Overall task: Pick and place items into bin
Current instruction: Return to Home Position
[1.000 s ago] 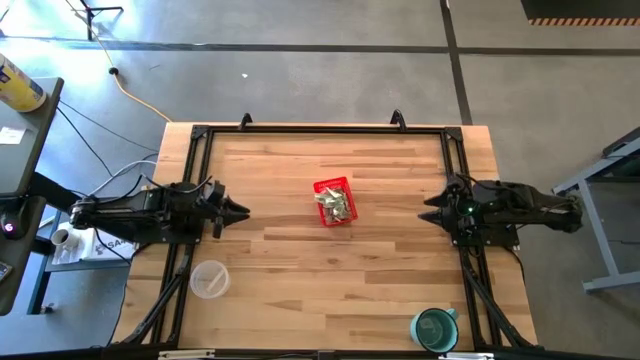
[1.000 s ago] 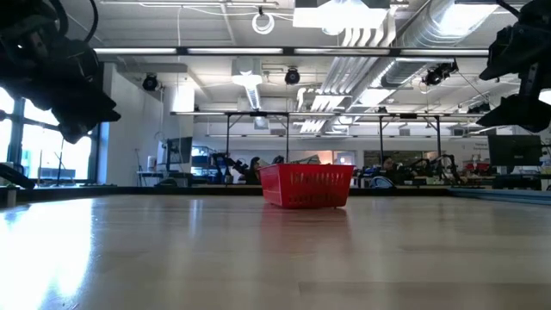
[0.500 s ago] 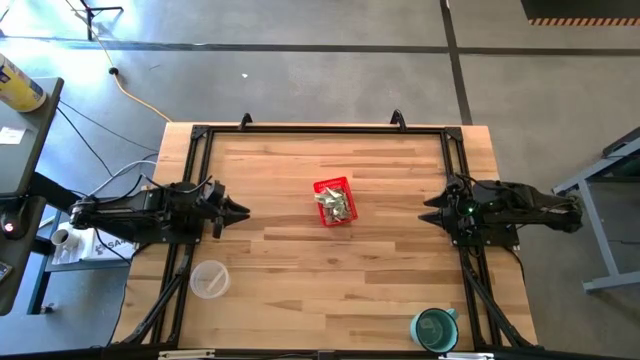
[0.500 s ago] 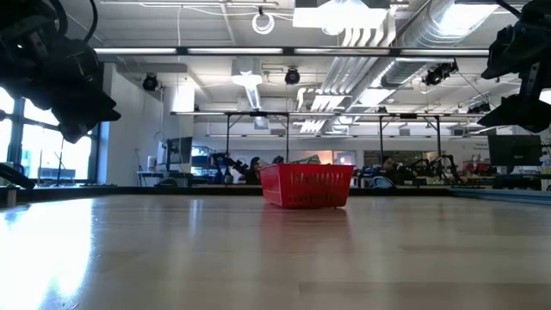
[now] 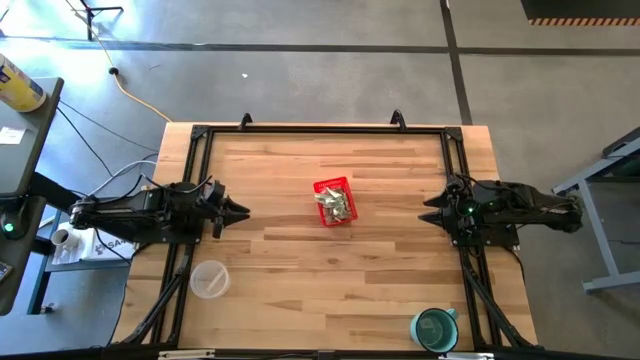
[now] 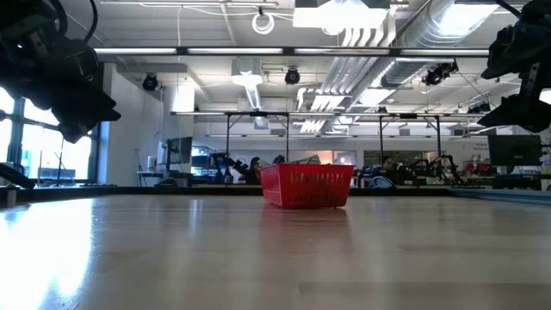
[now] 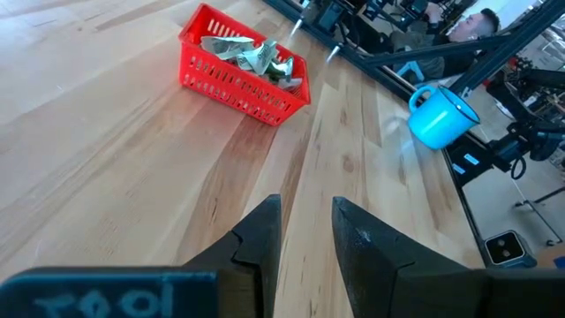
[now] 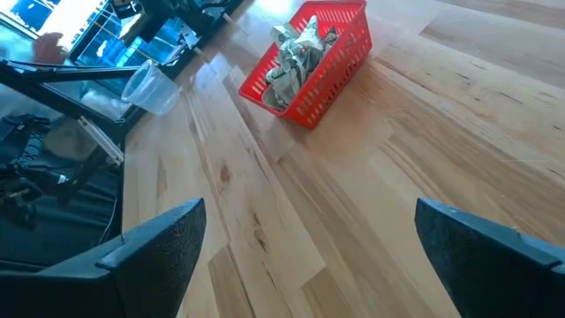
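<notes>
Nothing on the surface had moved since the earlier frames: both arms and the bin (image 5: 330, 184) lay exactly where they had been half a second before.

The left pincer (image 5: 240, 210) sat at centre left of the high view. In its wrist view the left pincer's (image 7: 306, 205) fingers (image 7: 265, 230) stood nearly together, with a narrow strip of wood between them and nothing held. The right pincer (image 5: 428, 209) sat at centre right. Its own view showed its fingers (image 8: 168, 234) spread wide apart and empty.

The bin stood just right of centre on the surface (image 5: 280, 160), well apart from both pincers. The items (image 5: 337, 206) lay heaped inside it. I saw none loose on the wood in any view. The clear cup (image 5: 209, 279) at lower left and the teal cup (image 5: 434, 328) at lower right stood away from the work.

I judged the collecting finished, with the arms already back at the sides of the table.

On handling, I took the items to be very light, thin and crinkly. They looked soft enough to crush, and likely to slide on bare wood. Had one needed lifting, I would have pinched it across a raised fold or a free edge, with light pressure. The heap rose near the rim, so a careless brush could have spilled pieces. The bin itself looked like light plastic and would probably shift if nudged.
</notes>
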